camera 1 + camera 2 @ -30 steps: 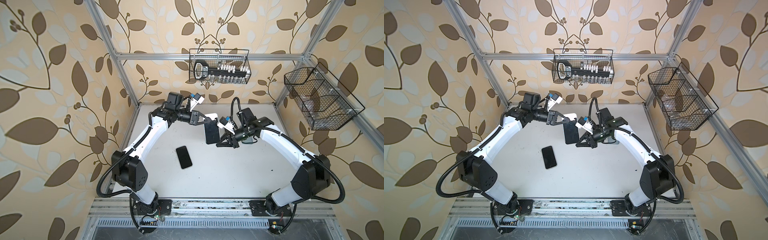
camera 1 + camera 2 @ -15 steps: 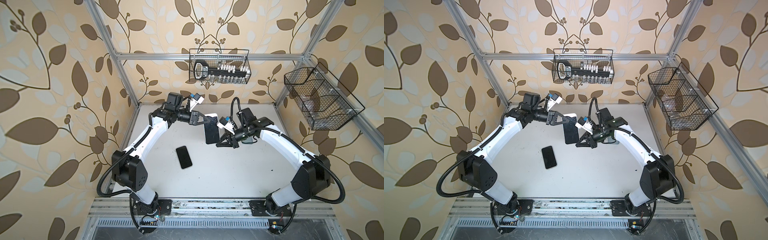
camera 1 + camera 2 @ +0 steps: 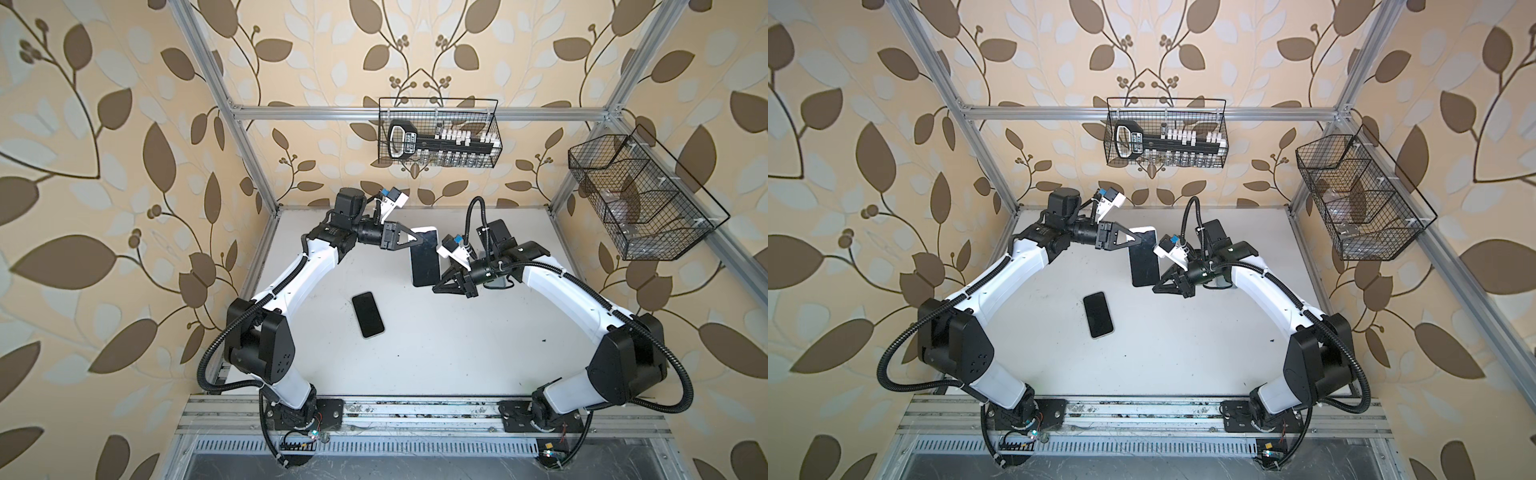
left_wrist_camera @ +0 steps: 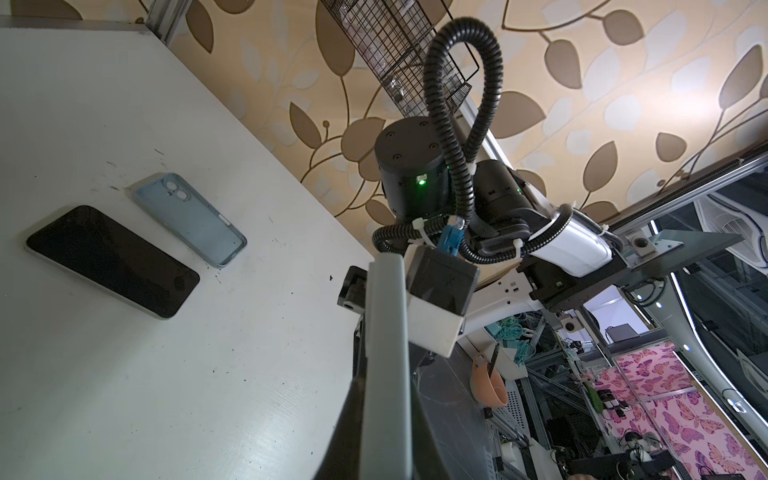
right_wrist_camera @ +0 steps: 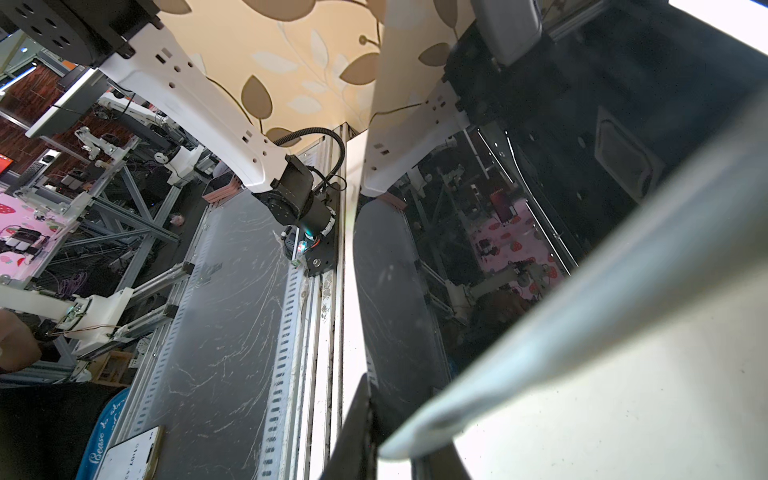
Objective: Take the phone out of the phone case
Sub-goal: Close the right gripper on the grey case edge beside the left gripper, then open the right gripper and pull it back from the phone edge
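Note:
A dark-screened phone in a pale grey phone case hangs in the air above the back middle of the table, seen in both top views. My left gripper is shut on its far end, and its fingers pinch the pale rim. My right gripper is shut on the near corner. In the right wrist view the glossy screen and pale rim fill much of the right half of the frame, held at the right gripper.
Another black phone lies flat on the white table, left of centre. An empty light-blue case lies near it toward the right arm. Wire baskets hang on the back and right walls.

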You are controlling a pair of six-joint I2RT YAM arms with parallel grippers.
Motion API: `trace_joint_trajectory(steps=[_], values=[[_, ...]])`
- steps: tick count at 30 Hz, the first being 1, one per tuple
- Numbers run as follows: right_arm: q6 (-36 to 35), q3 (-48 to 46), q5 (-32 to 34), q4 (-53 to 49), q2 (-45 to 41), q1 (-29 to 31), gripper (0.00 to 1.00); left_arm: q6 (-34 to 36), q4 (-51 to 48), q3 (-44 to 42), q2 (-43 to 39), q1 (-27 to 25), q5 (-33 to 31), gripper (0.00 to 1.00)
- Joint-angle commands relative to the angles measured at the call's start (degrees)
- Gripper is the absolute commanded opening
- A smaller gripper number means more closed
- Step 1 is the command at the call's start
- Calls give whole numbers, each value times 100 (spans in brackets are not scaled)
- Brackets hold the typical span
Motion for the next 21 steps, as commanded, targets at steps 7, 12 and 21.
trace_joint_trajectory(steps=[7, 12, 21], values=[[-76, -497, 440, 1095, -65, -53, 0, -910, 178, 125, -522, -217, 486, 0], [74, -677, 534, 1382, -111, -141, 0, -912, 178, 143, -590, -216, 496, 0], [320, -973, 539, 1846, -255, -345, 1, -939, 178, 134, -603, -225, 577, 0]])
